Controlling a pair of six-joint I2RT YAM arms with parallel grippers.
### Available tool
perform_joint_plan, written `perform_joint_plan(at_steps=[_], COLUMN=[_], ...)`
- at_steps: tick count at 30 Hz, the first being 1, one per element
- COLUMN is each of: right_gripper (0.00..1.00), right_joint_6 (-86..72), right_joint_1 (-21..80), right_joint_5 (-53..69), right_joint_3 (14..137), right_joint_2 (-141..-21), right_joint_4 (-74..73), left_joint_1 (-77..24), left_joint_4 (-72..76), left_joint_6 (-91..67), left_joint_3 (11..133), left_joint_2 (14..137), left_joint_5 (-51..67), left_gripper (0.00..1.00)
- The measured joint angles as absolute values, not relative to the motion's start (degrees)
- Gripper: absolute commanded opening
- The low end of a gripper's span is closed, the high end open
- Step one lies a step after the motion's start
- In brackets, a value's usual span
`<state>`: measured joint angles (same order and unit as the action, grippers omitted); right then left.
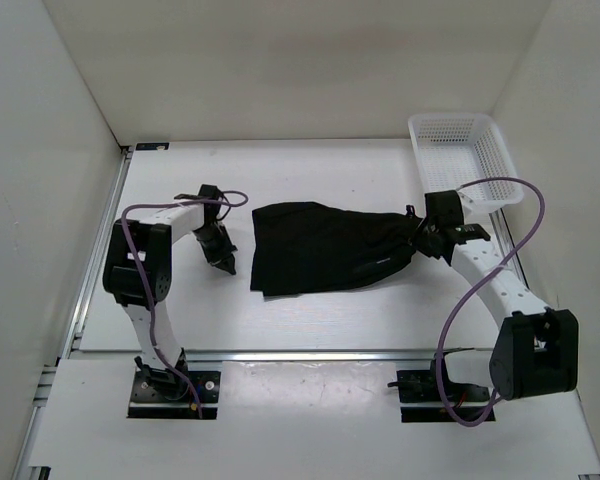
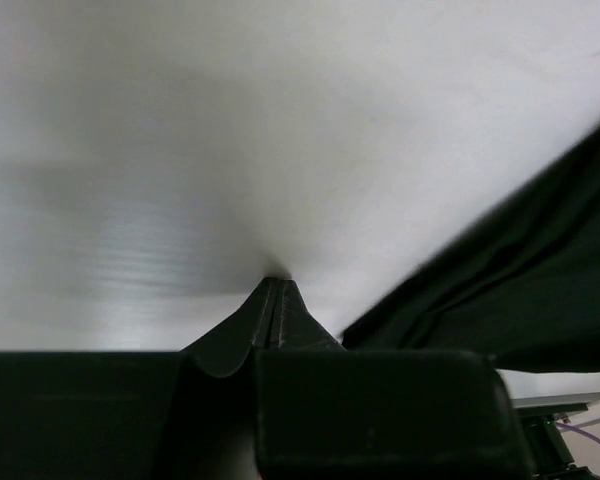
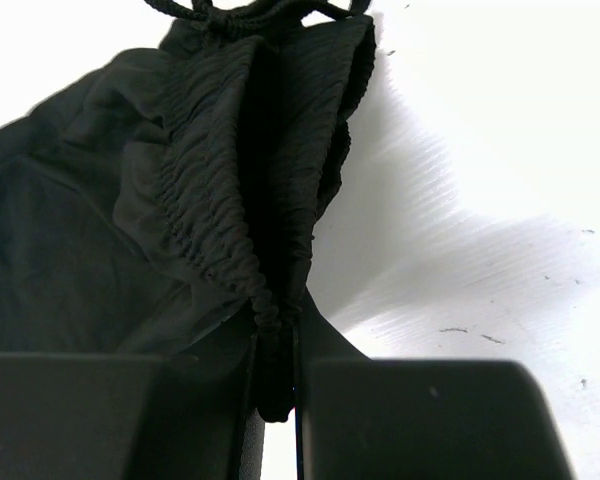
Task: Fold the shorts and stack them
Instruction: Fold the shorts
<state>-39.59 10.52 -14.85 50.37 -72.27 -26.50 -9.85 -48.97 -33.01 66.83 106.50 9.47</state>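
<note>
The jaws of the right gripper (image 3: 277, 350) are clamped on the gathered waistband (image 3: 230, 200) of the shorts (image 1: 325, 250), with a ridge of bunched elastic pinched between them. The jaws of the left gripper (image 2: 277, 300) are pressed together with nothing between them. Their tips are set at the bare table (image 1: 310, 320), just beside the shorts' left edge but apart from it. The shorts are laid mid-table between the arms, drawn narrow toward the right grip. The basket (image 1: 465, 150) is seen at the far right corner. If a lift or fold is begun now, only one end would be carried. The cloth would likely be dragged and crumpled, because none is held on the left. The narrow pinch on the elastic could also be lost under tension.
</note>
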Motion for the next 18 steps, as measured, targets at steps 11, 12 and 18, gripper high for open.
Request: perform_joint_plan(at_steps=[11, 12, 18], right_gripper=[0.00, 0.00, 0.00], right_joint_6=[-37.65, -37.26, -33.63], right_joint_1=[11.33, 11.62, 20.10], right_joint_5=[-15.57, -15.88, -18.57], right_joint_3=[52.53, 52.82, 60.34], right_joint_2=[-74.13, -74.17, -76.18], right_joint_4=[-27.29, -27.42, -29.65], left_joint_1=[-12.95, -12.95, -12.86], left_joint_4=[-47.33, -47.33, -47.86], left_joint_6=[-33.69, -33.71, -33.89], left_joint_3=[71.16, 71.18, 72.07], left_joint_2=[109.45, 109.45, 110.32], left_joint_5=[10.20, 10.20, 10.55], left_gripper=[0.10, 0.10, 0.10])
